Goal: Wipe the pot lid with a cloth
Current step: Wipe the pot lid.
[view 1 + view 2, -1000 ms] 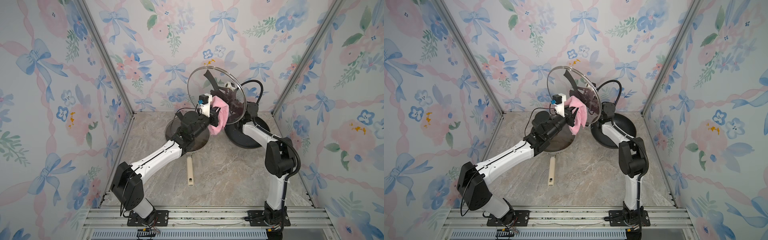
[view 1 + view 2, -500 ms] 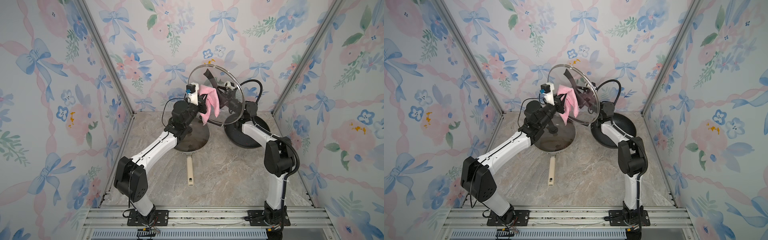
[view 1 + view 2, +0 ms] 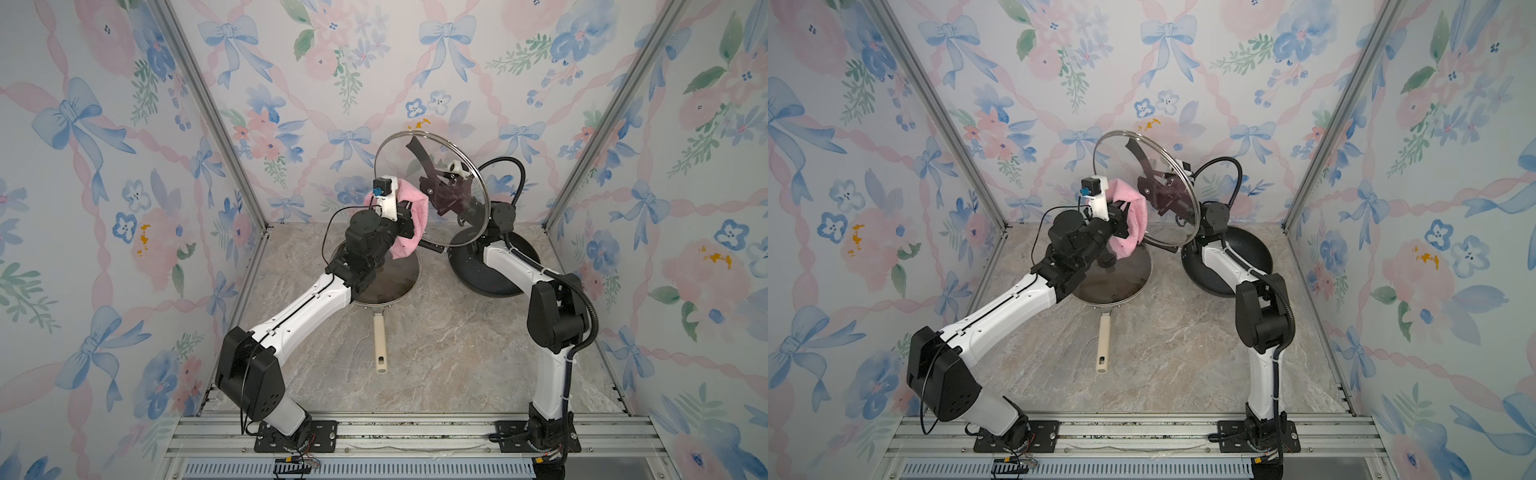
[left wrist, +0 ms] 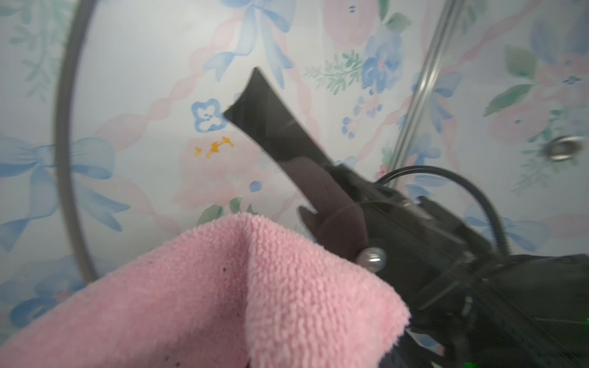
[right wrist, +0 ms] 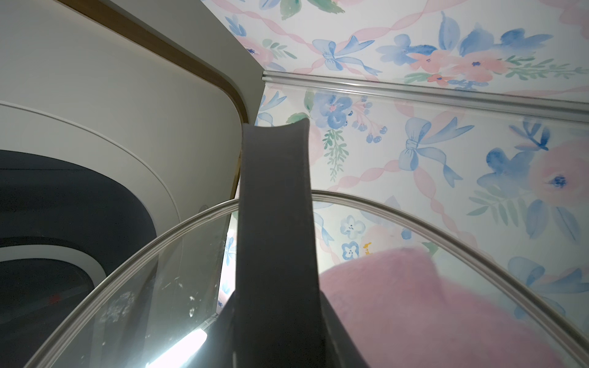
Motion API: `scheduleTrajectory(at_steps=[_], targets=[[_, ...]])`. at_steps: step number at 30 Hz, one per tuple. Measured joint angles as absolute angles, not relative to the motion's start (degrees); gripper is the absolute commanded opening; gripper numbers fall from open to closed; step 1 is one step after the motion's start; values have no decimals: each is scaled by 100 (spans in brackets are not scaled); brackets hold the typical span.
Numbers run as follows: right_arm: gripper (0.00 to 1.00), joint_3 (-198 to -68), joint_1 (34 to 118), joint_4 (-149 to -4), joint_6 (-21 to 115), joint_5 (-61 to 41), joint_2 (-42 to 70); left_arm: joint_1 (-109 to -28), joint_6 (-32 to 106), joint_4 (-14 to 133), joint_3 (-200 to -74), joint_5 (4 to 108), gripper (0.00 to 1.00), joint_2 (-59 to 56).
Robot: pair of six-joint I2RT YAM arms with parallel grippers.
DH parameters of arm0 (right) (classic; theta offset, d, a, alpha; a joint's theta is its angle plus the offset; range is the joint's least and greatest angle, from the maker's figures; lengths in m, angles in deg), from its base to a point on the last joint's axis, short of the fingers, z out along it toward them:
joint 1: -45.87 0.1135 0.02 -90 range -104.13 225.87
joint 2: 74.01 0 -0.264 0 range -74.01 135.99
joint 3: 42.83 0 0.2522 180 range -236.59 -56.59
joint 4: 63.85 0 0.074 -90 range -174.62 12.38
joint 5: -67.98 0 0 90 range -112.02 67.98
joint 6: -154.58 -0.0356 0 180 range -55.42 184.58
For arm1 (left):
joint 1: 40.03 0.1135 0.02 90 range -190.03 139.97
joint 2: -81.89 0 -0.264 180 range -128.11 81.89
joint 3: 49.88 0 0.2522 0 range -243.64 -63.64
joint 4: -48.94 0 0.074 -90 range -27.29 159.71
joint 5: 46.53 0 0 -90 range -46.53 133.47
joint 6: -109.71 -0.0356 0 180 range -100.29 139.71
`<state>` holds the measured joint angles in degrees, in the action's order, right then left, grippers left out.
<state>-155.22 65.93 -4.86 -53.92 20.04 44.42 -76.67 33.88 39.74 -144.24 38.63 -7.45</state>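
Note:
The pot lid (image 3: pixel 399 158) (image 3: pixel 1117 166) is clear glass with a metal rim, and it is held up on edge above the table. My right gripper (image 3: pixel 444 195) (image 3: pixel 1163 195), seen through the glass, is shut on the lid's black handle (image 5: pixel 274 223) (image 4: pixel 271 127). My left gripper (image 3: pixel 405 224) (image 3: pixel 1121 216) is shut on the pink fuzzy cloth (image 3: pixel 411 216) (image 3: pixel 1136 216) (image 4: pixel 223 286). The cloth lies against the lower left of the lid's inner face and hides the left jaws. In the right wrist view the cloth (image 5: pixel 414 302) shows pink through the glass.
A frying pan (image 3: pixel 395 282) with a beige handle (image 3: pixel 380 340) sits on the table under my left arm. A black pan (image 3: pixel 490 278) lies under my right arm. Flowered walls close in the back and both sides.
My left gripper swept the cloth up and left across the lid, then came partway back down. The lid and right arm have barely moved.

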Motion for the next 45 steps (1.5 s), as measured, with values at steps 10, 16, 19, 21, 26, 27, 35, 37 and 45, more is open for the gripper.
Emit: scheduleTrajectory(at_steps=[10, 16, 19, 21, 26, 27, 35, 37, 45], targets=[[2, -15610, 6601, -480, -5486, 1958, 4576, -8273, 3591, 3583, -15674, 5063, 0, -1612], [2, -15553, 6558, -495, -5497, 1961, 4576, -8332, 3478, 3614, -15250, 5301, 0, -1621], [1, -15557, 6540, -458, -5497, 1963, 4576, -8557, 3277, 3944, -15071, 5312, 0, -1621], [1, -15577, 6540, -449, -5494, 1983, 4578, -8673, 3218, 4062, -14852, 5251, 0, -1593], [1, -15675, 6540, -449, -5455, 2052, 4606, -8356, 3220, 4359, -14293, 5011, 0, -1505], [1, -15691, 6538, -449, -5431, 2048, 4613, -8196, 3239, 4418, -14240, 4989, 0, -1503], [1, -15697, 6510, -438, -5346, 2052, 4613, -7044, 3572, 4433, -14013, 4359, 0, -1287], [1, -15697, 6510, -425, -5350, 2072, 4613, -6880, 3657, 4368, -13971, 4200, 0, -1175], [1, -15675, 6523, -399, -5357, 2092, 4613, -7552, 3600, 4215, -14856, 4327, 0, -1171]])
